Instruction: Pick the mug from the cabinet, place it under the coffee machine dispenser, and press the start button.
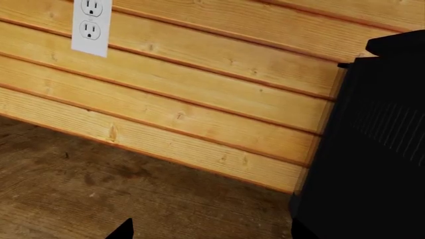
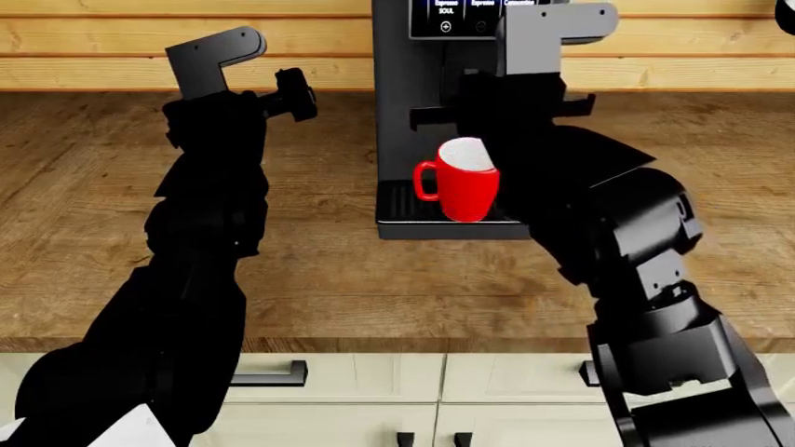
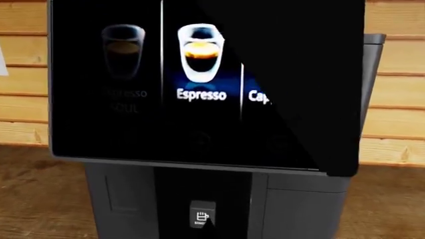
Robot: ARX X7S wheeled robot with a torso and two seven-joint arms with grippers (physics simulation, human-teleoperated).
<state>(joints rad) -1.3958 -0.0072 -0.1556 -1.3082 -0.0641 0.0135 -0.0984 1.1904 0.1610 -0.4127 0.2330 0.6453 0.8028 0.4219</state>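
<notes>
The red mug (image 2: 464, 186) stands on the black drip tray (image 2: 395, 197) of the coffee machine (image 2: 395, 84), its handle pointing left, below the dispenser (image 2: 431, 116). My right gripper (image 3: 211, 230) is raised in front of the machine; it shows as a single dark tip, shut, just below the icon on the small dispenser block (image 3: 202, 216). Above it the touch panel (image 3: 133, 99) shows drink pictures, with Espresso lit. I cannot tell which mark is the start button. My left gripper (image 1: 212, 233) hangs open over the counter left of the machine, holding nothing.
A white wall outlet (image 1: 91, 25) sits on the wood plank wall. The machine's dark side (image 1: 371, 149) is close to the left gripper. The wooden counter (image 2: 348, 289) runs to a front edge, with cabinet drawers and handles (image 2: 274, 374) below.
</notes>
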